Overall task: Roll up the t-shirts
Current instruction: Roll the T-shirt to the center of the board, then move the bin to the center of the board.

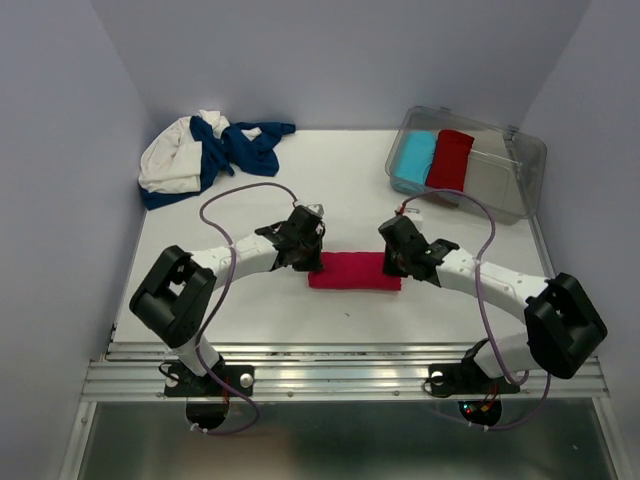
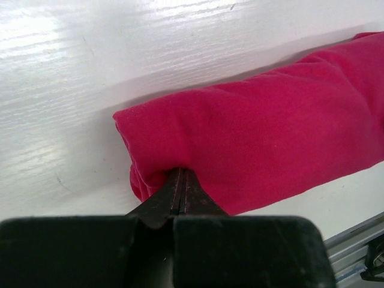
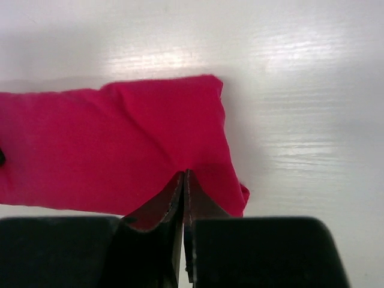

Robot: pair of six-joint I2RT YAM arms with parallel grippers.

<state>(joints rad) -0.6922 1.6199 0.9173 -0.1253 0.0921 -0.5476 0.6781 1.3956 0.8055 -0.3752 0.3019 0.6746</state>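
A bright pink-red t-shirt (image 1: 355, 271) lies rolled into a long bar across the middle of the table. My left gripper (image 1: 312, 262) is at its left end. In the left wrist view the jaws (image 2: 182, 171) are closed, with the tips dug into puckered cloth of the roll (image 2: 270, 126). My right gripper (image 1: 392, 262) is at the right end. In the right wrist view its jaws (image 3: 184, 172) are closed, with the tips on the cloth (image 3: 120, 138) near the roll's corner. White and navy t-shirts (image 1: 210, 150) lie crumpled at the back left.
A clear plastic bin (image 1: 520, 170) stands at the back right and holds a light blue roll (image 1: 415, 155) and a dark red roll (image 1: 450, 158). Walls close in the table on the left, back and right. A metal rail (image 1: 350, 375) runs along the near edge.
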